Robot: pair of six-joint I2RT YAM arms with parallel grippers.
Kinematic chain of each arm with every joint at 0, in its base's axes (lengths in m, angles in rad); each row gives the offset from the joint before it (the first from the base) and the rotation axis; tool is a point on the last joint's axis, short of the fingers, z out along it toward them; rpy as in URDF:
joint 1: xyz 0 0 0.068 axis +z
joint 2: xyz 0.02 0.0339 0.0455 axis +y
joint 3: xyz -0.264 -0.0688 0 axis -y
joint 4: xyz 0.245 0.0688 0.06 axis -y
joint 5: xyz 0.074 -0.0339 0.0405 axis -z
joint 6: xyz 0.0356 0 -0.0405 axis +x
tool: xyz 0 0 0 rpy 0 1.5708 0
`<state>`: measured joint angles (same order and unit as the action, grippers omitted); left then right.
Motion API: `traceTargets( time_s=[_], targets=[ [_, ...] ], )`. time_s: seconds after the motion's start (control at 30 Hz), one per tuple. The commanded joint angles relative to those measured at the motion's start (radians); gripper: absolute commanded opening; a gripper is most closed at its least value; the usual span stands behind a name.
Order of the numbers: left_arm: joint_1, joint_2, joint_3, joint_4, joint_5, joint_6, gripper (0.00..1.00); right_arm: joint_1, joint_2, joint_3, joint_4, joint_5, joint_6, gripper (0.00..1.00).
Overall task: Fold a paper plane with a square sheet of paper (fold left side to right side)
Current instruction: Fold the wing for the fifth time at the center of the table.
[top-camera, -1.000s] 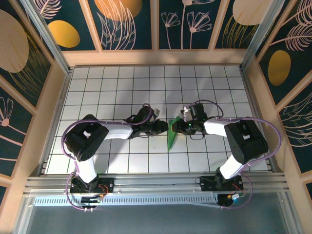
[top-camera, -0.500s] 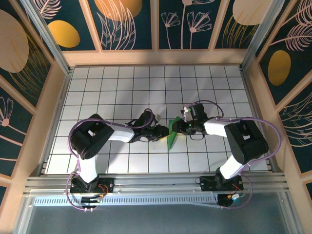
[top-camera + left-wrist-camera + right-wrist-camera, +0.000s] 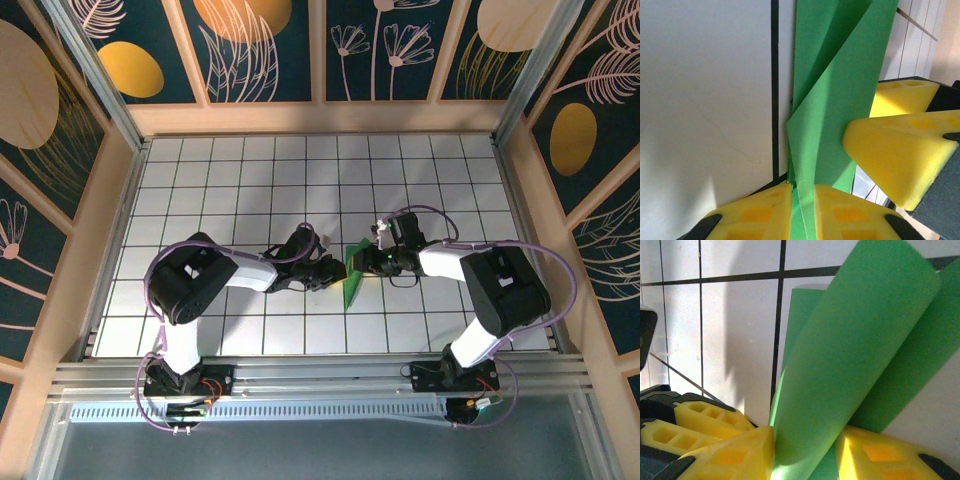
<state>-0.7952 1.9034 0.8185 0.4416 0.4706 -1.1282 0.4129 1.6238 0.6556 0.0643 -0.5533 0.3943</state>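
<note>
The green sheet of paper (image 3: 351,285) lies mid-table, folded into a slim pointed shape with its tip toward the arms. My left gripper (image 3: 336,272) meets it from the left. In the left wrist view its yellow pads (image 3: 765,210) stand a little apart around a raised flap of the paper (image 3: 840,100), so the left gripper (image 3: 802,192) is still part open. My right gripper (image 3: 366,262) comes in from the right. In the right wrist view a curled layer of the paper (image 3: 855,350) fills the gap of the right gripper (image 3: 805,440), touching both pads.
White grid tiles (image 3: 250,180) cover the table, ringed by a wooden rim (image 3: 320,118) and patterned walls. The two grippers sit almost fingertip to fingertip: the right one's yellow fingers (image 3: 900,160) loom in the left wrist view, and the left one's fingers (image 3: 705,415) show in the right wrist view.
The left arm slid slightly toward the near edge and its jaws narrowed around the paper flap. The right gripper and its hold have not moved.
</note>
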Motion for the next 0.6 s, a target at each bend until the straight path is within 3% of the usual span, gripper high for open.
traceTargets(
  time_s=[0.0, 0.37, 0.57],
  targets=[
    [-0.007, 0.017, 0.019, 0.043, 0.013, -0.018, 0.18, 0.006, 0.043, -0.020, 0.091, 0.035, -0.026, 0.38],
    [-0.009, 0.006, 0.013, 0.059, 0.014, -0.017, 0.19, 0.006, 0.045, -0.025, 0.096, 0.032, -0.023, 0.38],
    [-0.009, 0.005, 0.016, 0.041, -0.001, -0.011, 0.11, 0.007, 0.044, -0.026, 0.096, 0.032, -0.021, 0.38]
  ],
)
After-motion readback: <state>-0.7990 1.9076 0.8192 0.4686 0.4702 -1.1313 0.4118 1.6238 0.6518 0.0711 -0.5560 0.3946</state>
